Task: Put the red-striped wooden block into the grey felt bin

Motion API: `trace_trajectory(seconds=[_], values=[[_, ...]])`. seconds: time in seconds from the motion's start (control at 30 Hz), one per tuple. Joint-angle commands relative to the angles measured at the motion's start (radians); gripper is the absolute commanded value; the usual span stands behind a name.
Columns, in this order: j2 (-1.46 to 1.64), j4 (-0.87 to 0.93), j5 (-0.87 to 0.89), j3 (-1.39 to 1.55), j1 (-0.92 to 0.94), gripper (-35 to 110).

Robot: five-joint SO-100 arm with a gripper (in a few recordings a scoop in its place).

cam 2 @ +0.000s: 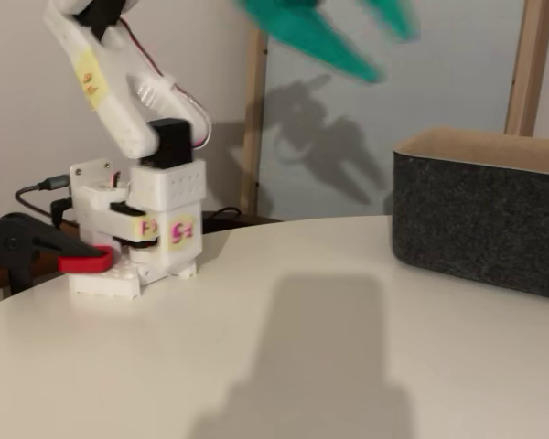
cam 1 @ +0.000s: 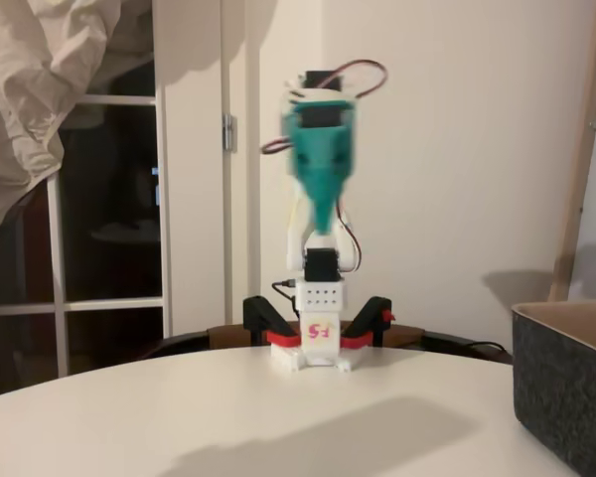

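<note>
One arm: white five-joint robot arm (cam 1: 318,253) standing on its base at the far edge of the worktop; in the other fixed view (cam 2: 119,101) it leans up and to the left from the base.
Base: white block with pink markings (cam 1: 318,333), held to the worktop edge by black clamps with red handles (cam 1: 372,323); one such clamp shows at the left in the other fixed view (cam 2: 46,251).
Pincer: teal plastic pincer (cam 1: 321,164), raised high above the worktop and blurred; in a fixed view its tip points down. In the other fixed view the pincer (cam 2: 371,41) is at the top of the picture, and two teal fingers (cam 2: 316,37) stand apart, so it looks open; nothing can be made out between them through the blur.
Bin: large dark grey felt bin with tan inner lining (cam 1: 566,383) stands on the worktop at the right edge; in the other fixed view (cam 2: 485,210) it is also at the right, lower than the pincer.
Block: I cannot tell where the red-striped wooden block is.
Worktop: round white worktop (cam 1: 228,417), with the soft shadow of the arm on it (cam 2: 320,366).
Background: white wall, glass door at the left (cam 1: 109,219), light wooden post at the right (cam 2: 531,64).
</note>
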Motion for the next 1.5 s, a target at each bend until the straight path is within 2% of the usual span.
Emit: trace_trajectory(seconds=[0.0, 0.2, 0.97, 1.47], values=[[0.067, 0.009, 0.026, 0.06, 0.149, 8], [0.158, 0.005, -0.014, 0.256, 0.265, 7], [0.836, -0.048, -0.038, 0.936, 0.456, 0], [0.945, -0.048, 0.038, 1.114, 0.531, 0]])
